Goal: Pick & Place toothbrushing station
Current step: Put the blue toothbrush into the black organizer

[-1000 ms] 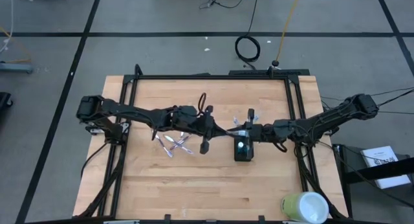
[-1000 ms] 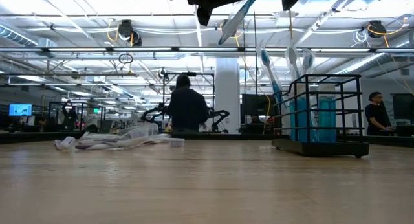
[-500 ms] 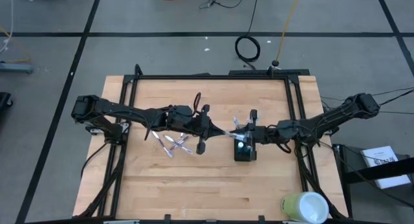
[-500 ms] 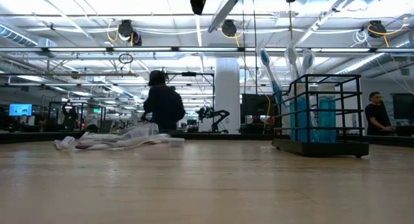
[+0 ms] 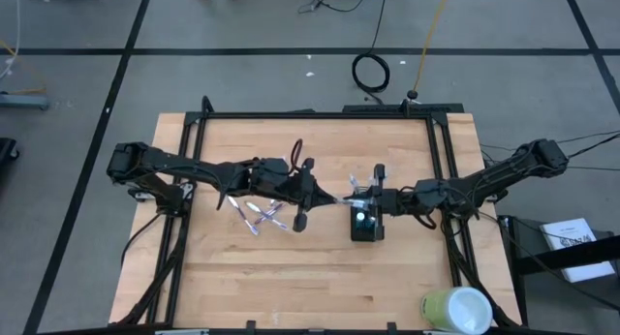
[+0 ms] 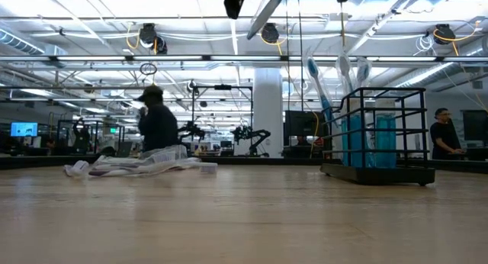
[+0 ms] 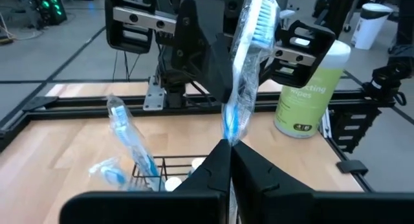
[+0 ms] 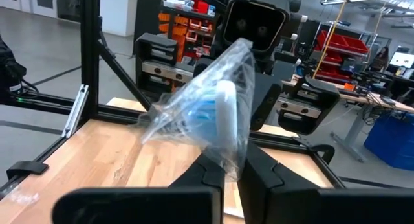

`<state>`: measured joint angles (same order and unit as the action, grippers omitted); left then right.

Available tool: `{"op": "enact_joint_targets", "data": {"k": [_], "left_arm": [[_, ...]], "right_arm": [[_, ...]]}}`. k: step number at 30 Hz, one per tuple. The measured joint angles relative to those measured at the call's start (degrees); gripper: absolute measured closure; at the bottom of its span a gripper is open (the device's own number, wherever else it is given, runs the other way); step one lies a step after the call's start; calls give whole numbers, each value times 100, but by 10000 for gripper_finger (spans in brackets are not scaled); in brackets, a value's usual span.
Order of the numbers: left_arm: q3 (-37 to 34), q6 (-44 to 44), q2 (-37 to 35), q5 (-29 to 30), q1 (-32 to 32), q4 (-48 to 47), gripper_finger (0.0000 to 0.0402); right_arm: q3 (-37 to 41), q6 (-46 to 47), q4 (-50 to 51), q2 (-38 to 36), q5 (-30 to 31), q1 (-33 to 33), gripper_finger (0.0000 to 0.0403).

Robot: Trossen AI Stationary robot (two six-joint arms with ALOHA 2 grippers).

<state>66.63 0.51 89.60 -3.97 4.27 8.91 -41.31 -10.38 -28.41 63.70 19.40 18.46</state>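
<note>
A toothbrush in clear wrap (image 5: 342, 198) hangs high over the table's middle between my two grippers. My left gripper (image 5: 328, 197) is shut on it from the left and my right gripper (image 5: 356, 199) from the right. Just nearer stands the black wire holder (image 5: 366, 228) on the table, with several wrapped toothbrushes (image 6: 335, 73) standing upright in it. More wrapped toothbrushes (image 5: 262, 215) lie in a loose pile on the wood under my left arm. In the low view only the held toothbrush's lower part (image 6: 263, 12) shows. My left gripper pinches the wrapped toothbrush's handle (image 7: 228, 128) between its two fingers, coming level from the table's left. The brush slants away from the fingers, bristle end (image 7: 259, 20) farthest, clear of the table and the holder. My right gripper pinches the clear wrap just beside the brush head (image 8: 228, 151) between its two fingers, coming level from the table's right. The head (image 8: 215, 111) and the bunched wrap stand out past the fingertips, lifted clear.
A yellow-green and white wipes cylinder (image 5: 455, 309) stands at the table's near right corner. A black frame (image 5: 320, 115) runs round the tabletop. Bare wood lies along the near edge (image 5: 291, 287). A person (image 6: 156, 127) walks in the room beyond.
The held toothbrush and both grippers have risen a little, so less of them shows at the top of the low view. In the room behind, a person has walked toward the left.
</note>
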Motion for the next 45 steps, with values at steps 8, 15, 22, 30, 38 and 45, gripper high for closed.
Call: {"op": "enact_joint_targets", "data": {"k": [8, 15, 22, 30, 38, 45], "left_arm": [[6, 7, 5, 526, 259, -438, 347], [-7, 11, -27, 845, 485, -373, 223], [-7, 283, -601, 706, 643, -651, 152], [-2, -658, -1171, 726, 1160, -980, 122], [-467, -1172, -1212, 748, 1232, -946, 133], [-1900, -849, -1672, 1135, 790, 1123, 139]], "right_arm": [[5, 25, -83, 2, 8, 4, 393], [-6, 49, -75, -9, 650, 48, 393], [-6, 3, 7, -31, 1196, 125, 393], [-139, 267, 583, -308, 1528, 125, 393], [-1771, 2167, 4478, -406, 1223, -70, 393], [-2366, 3033, 6239, -177, 854, -317, 392]]}}
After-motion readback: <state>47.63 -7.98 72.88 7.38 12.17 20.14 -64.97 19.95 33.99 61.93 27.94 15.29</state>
